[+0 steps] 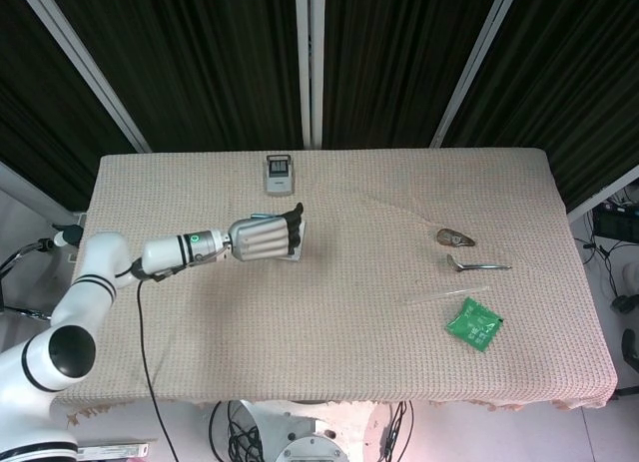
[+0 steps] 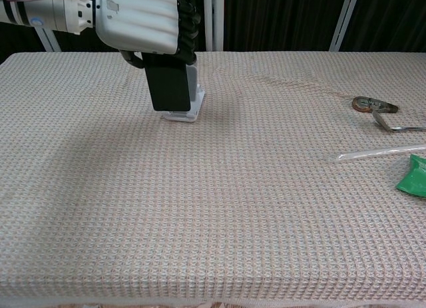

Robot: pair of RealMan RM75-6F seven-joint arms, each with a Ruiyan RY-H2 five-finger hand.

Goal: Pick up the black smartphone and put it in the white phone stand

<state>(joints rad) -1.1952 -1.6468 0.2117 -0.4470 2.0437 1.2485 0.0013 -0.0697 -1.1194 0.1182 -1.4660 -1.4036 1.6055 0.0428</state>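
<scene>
My left hand (image 2: 143, 25) grips the top of the black smartphone (image 2: 168, 87), which stands upright with its lower edge against the white phone stand (image 2: 188, 107) on the cloth. In the head view the same left hand (image 1: 266, 239) covers the phone, and only a white corner of the phone stand (image 1: 299, 244) shows beside the fingers. Whether the phone rests in the stand's slot I cannot tell. My right hand is in neither view.
A small grey device (image 1: 279, 173) lies at the table's far edge behind the stand. To the right lie a brown object (image 2: 365, 104), a metal spoon (image 2: 393, 124), a clear straw (image 2: 379, 152) and a green packet (image 2: 414, 175).
</scene>
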